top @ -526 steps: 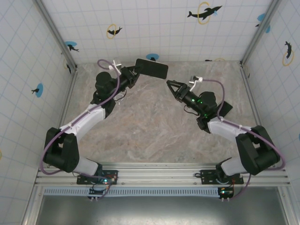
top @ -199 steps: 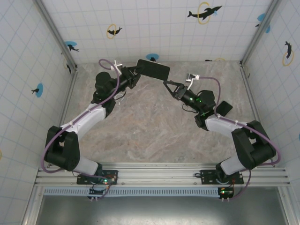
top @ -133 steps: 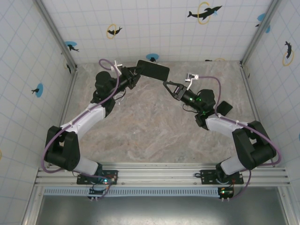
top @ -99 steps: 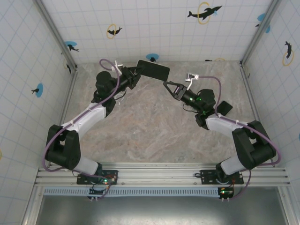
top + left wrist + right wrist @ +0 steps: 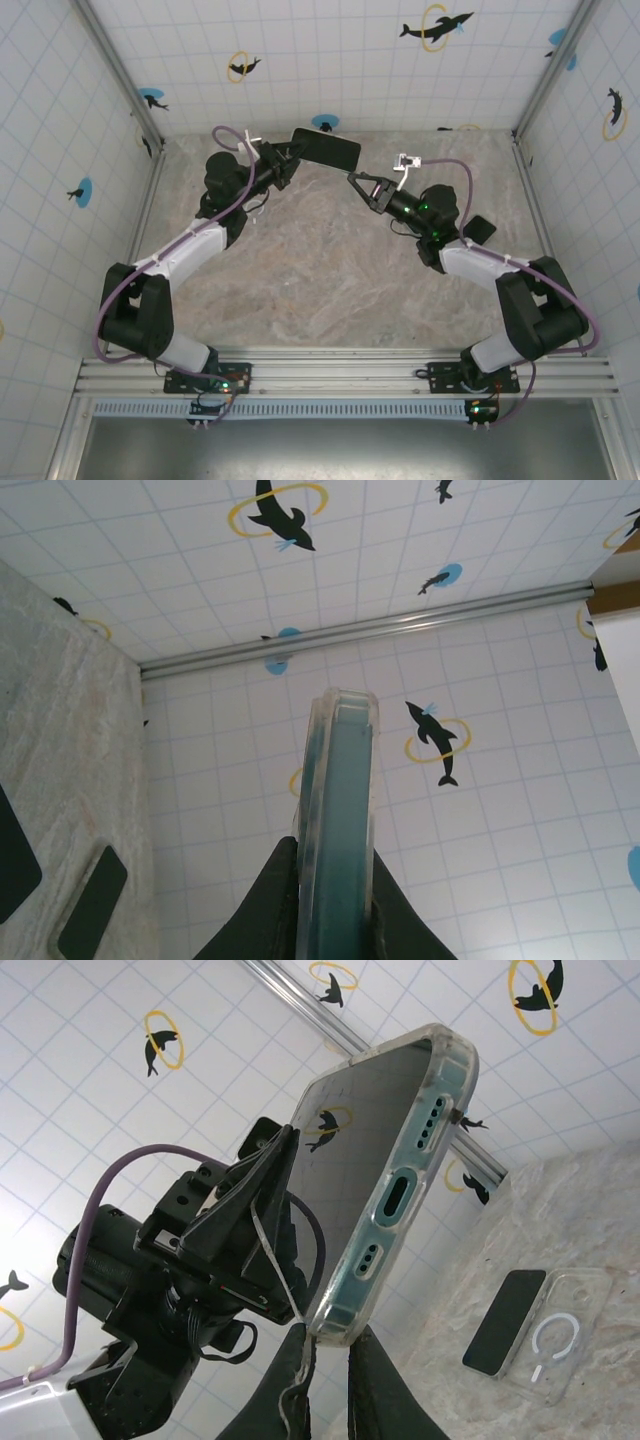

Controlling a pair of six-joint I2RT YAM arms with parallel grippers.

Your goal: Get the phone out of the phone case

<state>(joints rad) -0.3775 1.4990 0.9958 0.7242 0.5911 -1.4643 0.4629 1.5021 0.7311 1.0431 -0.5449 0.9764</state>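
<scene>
The marbled table (image 5: 320, 290) lay between tiled walls (image 5: 330, 70) with dolphin stickers (image 5: 435, 25). By the left arm, a spare clear cover (image 5: 555, 1345) lay flat beside a dark slab (image 5: 505, 1320). Farther off, the left gripper (image 5: 335, 855) was clamped on the phone (image 5: 327, 147), held in the air near the table's far edge inside its case (image 5: 455, 1070). The right gripper (image 5: 325, 1345), jaws closed, met the case's lower corner; whether it pinched the rim was unclear.
</scene>
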